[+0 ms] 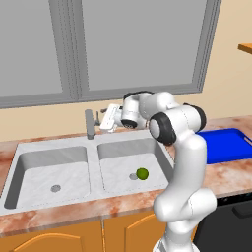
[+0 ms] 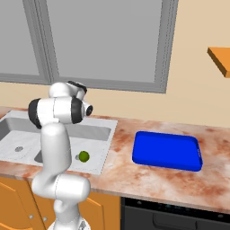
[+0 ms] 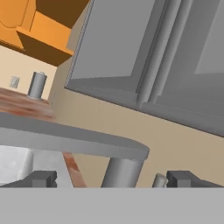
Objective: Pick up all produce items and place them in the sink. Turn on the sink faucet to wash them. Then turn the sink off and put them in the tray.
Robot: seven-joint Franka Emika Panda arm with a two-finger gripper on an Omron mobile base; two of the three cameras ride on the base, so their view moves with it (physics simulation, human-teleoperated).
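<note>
A small yellow-green lime point(image 1: 142, 173) point(image 2: 83, 156) lies in the right bowl of the pale marbled sink point(image 1: 93, 153) point(image 2: 104, 130), beside that bowl's drain. The grey sink faucet point(image 1: 90, 123) stands behind the divider between the bowls. My gripper point(image 1: 103, 120) hovers just right of the faucet at spout height, open and holding nothing. In the hand view the faucet's spout point(image 3: 74, 141) runs across the picture above the post point(image 3: 120, 173), with the small lever point(image 3: 159, 180) beside it, ahead of my open gripper point(image 3: 113, 179). The blue tray point(image 1: 224, 142) point(image 2: 166, 150) lies bare on the counter right of the sink.
A wide grey window point(image 1: 133, 44) runs along the wall behind the sink. An orange shelf point(image 2: 220, 58) juts out at the upper right. A grey canister point(image 3: 37, 85) stands on the far counter. A dark appliance front point(image 2: 179, 213) sits under the counter below the tray.
</note>
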